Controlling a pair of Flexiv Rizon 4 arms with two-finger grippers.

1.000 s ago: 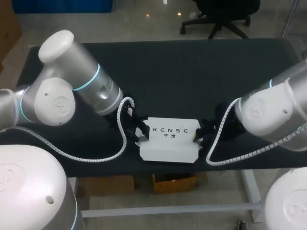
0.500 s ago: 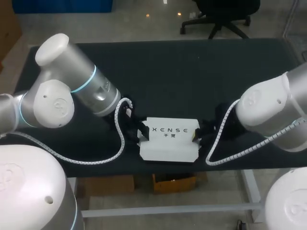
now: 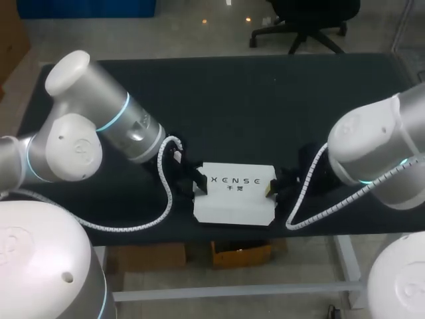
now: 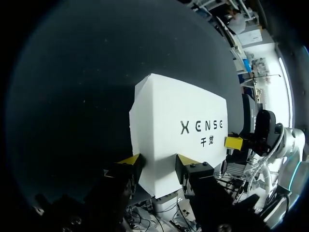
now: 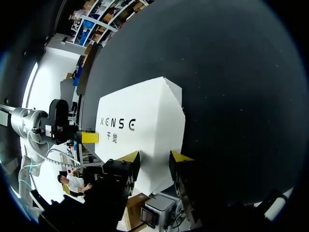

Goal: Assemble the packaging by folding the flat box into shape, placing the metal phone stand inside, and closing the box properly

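Observation:
A white box [image 3: 234, 199] with dark lettering on its top lies folded and closed near the front edge of the black table [image 3: 252, 106]. My left gripper [image 3: 197, 185] holds its left end and my right gripper [image 3: 271, 189] its right end. In the left wrist view the box [image 4: 178, 130] has its near end pinched between the yellow tips of the left gripper [image 4: 158, 166]; the other arm's yellow tip [image 4: 234, 142] shows at the far end. In the right wrist view the right gripper [image 5: 153, 159] likewise clamps the box [image 5: 140, 130]. No metal phone stand is visible.
The table's front edge [image 3: 232, 229] runs just under the box. Dark tabletop stretches behind the box and to both sides. White coiled cables [image 3: 166, 193] hang from both wrists beside the box.
The box has squared up a little; its notched front corners show less. Both arms' upper links have shifted slightly, while the grippers stay at the box's ends.

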